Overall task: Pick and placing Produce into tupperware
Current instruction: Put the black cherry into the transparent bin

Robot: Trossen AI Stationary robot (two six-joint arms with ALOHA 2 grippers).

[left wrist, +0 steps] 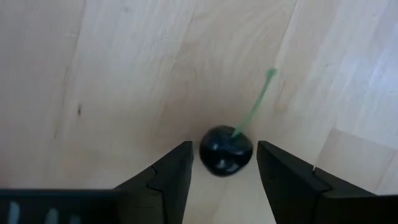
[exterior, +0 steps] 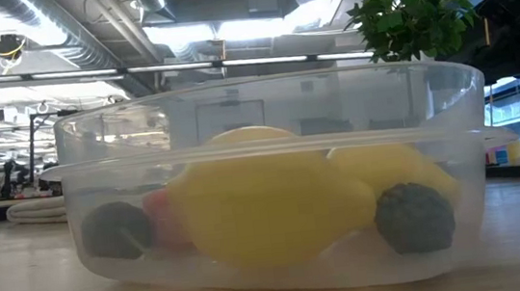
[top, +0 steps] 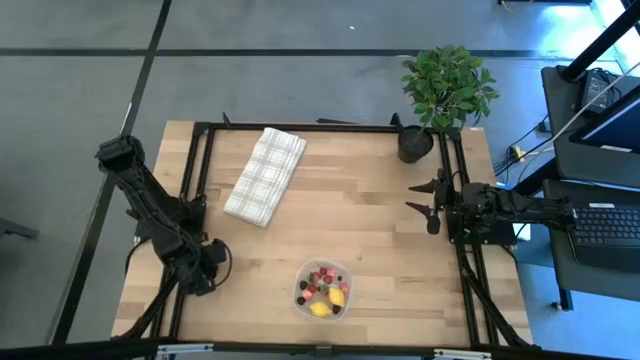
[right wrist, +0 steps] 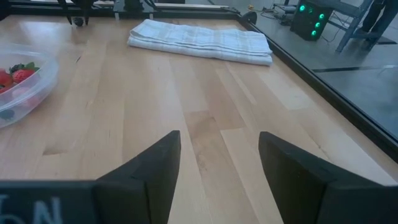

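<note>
Produce: dark cherry [left wrist: 226, 151] on surface, left of tupperware [top: 324, 290] | left claw [left wrist: 224, 171] low over it, fingers part-open, straddling it without touching, stem pointing away from claw | tupperware near front edge holds lemons, berries | right claw [top: 432, 205] part-open, empty, waiting well apart | left arm nearer

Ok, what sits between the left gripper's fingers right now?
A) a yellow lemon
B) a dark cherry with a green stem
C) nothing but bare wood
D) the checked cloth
B: the left wrist view shows a dark cherry lying on the table between the open left gripper.
</note>
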